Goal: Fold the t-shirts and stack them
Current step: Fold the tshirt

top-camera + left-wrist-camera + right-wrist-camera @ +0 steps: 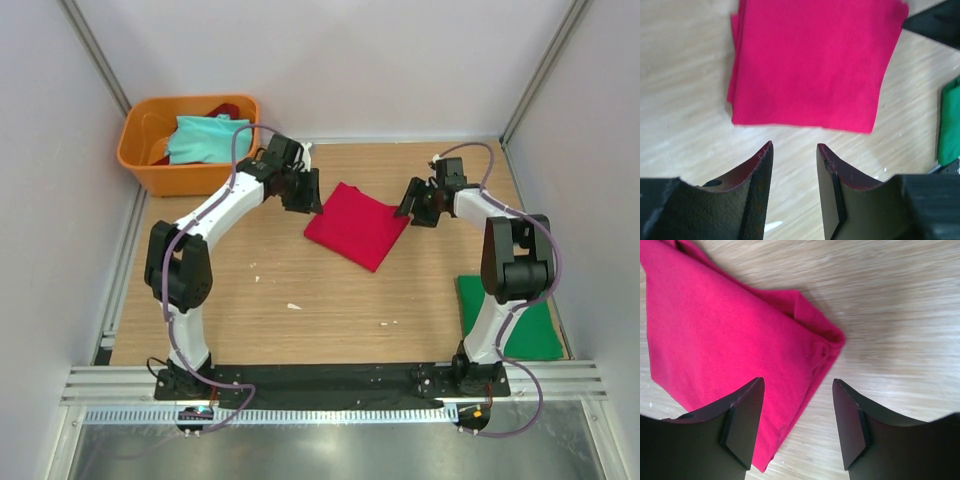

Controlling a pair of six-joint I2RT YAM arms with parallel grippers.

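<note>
Currently the red t-shirt [357, 226] lies folded on the desk [300, 330]. My left end effector [794, 145] hangs just left of it, jaws partly apart, empty. My right end effector [797, 381] hangs at its right corner, jaws wider, empty. Green t-shirt [535, 330]: right of it, nearer me. Teal t-shirt [205, 138]: far left, in the orange tub [135, 160].

The red t-shirt [357, 226] is soft, matt knit cloth with thick folded edges, on a table [300, 340] of pale wood grain, smooth with a faint sheen; the green t-shirt [540, 330] at four o'clock and the teal t-shirt [205, 138] at ten o'clock show the same dull cloth. The orange tub [150, 172] under the teal one is smooth, slightly glossy plastic. The left gripper's fingers [757, 200] are matt black plastic with red-smeared tips, and the sheet [330, 455] at six o'clock is brushed grey metal
</note>
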